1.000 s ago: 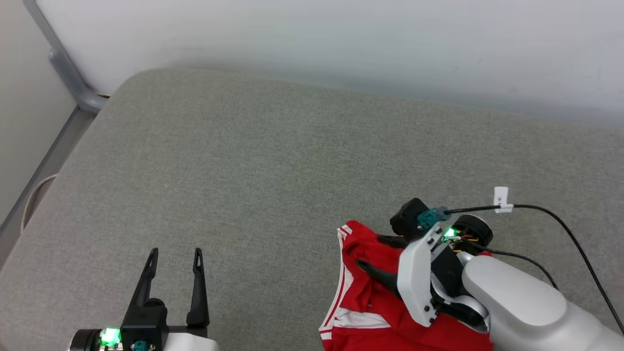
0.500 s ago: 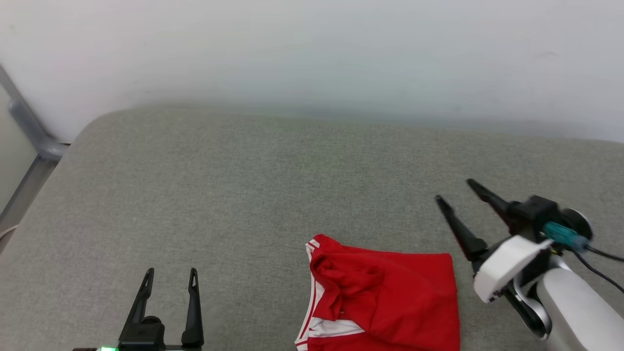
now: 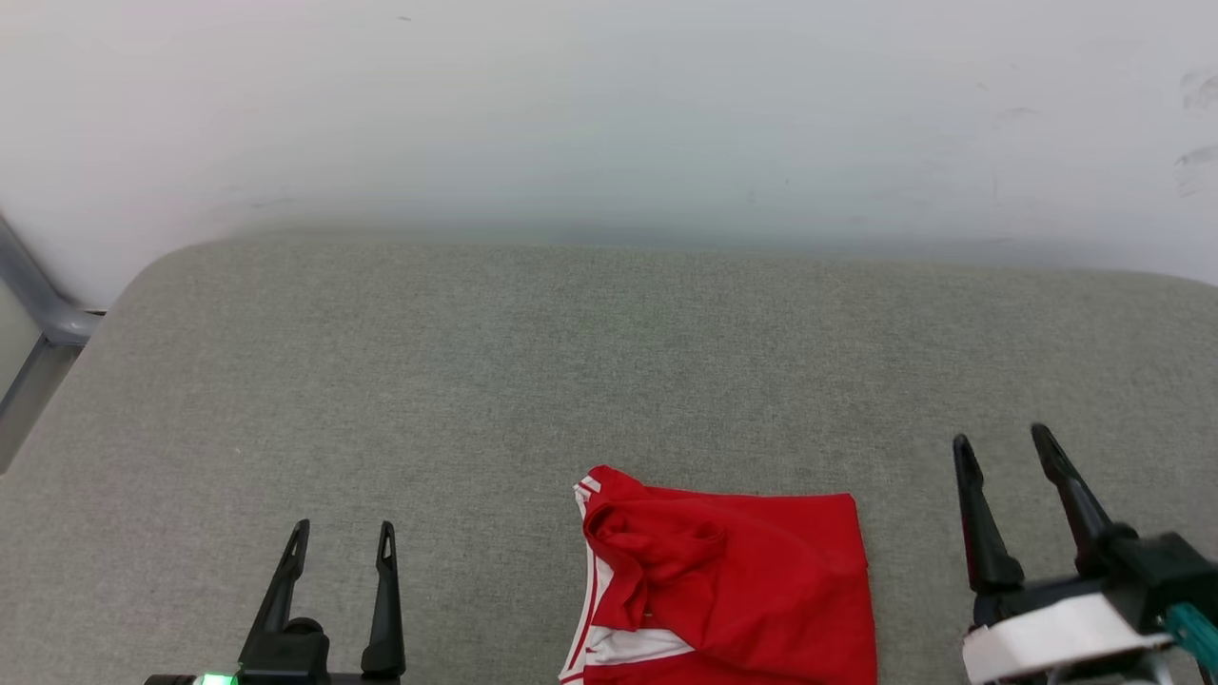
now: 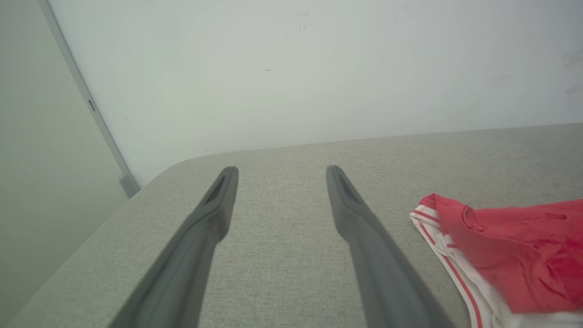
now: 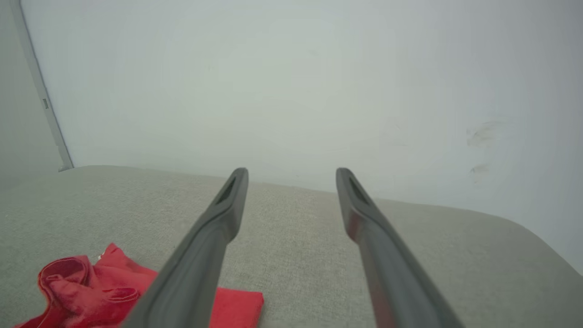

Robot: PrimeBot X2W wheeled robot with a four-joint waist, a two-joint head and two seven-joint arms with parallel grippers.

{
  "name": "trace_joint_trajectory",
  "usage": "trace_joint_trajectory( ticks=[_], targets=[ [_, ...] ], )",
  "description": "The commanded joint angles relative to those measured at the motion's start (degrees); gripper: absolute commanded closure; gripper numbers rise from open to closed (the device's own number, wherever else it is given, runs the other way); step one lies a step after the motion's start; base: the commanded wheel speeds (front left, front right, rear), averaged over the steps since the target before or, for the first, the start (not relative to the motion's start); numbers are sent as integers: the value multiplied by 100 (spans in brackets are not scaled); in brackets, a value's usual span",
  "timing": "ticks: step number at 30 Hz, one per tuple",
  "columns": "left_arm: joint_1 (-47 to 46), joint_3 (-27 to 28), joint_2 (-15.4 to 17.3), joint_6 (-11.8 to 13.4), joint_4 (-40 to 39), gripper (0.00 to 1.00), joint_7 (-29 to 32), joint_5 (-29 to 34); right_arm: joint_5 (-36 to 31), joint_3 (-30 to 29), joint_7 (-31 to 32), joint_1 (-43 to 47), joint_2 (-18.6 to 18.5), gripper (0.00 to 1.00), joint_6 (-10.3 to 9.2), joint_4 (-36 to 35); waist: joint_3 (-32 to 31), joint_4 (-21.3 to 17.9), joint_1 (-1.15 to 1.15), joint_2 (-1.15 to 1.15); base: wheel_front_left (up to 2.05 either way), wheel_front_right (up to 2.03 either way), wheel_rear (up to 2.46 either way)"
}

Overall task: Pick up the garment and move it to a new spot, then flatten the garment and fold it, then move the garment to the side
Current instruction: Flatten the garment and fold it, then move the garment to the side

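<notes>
While folded garment (image 3: 752,580) lies on grey surface (image 3: 476,381), L end effector (image 3: 343,525) & R end effector (image 3: 1000,435) spread, empty, flanking it.

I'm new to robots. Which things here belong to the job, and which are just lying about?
Part of the job:
- red shirt, lying on the pad
- left gripper, open, empty
- right gripper, open, empty

Just there:
- grey pad
- white wall
- metal frame, far left

seemingly folded garment (image 3: 752,590) lies on grey cushion (image 3: 476,381) between left gripper (image 3: 344,528) and right gripper (image 3: 1001,440).
</notes>
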Motion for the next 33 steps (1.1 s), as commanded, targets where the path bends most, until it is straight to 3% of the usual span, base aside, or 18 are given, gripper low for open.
trace_joint_trajectory(
  ticks=[1,8,18,30,33],
  targets=[
    [22,-1,26,-25,1,0,-15,20,-6,-25,-5,127,40,0,-7,-32,-6,2,0,0,0,0,0],
    [87,-59,50,-81,-26,0,-15,-32,74,-284,-7,733,246,0,-7,-438,-68,-2,0,0,0,0,0],
    [162,-71,57,-74,10,0,-15,-47,200,-305,-8,1095,280,0,-7,-476,-145,-2,0,0,0,0,0],
    [206,-59,38,-40,38,0,-15,-66,-87,-228,-8,841,275,0,-6,-424,-165,12,0,0,0,0,0],
    [175,-79,24,-47,49,0,-15,-65,-146,-171,10,541,78,0,-7,-374,-136,13,0,0,0,0,0]
  ],
)
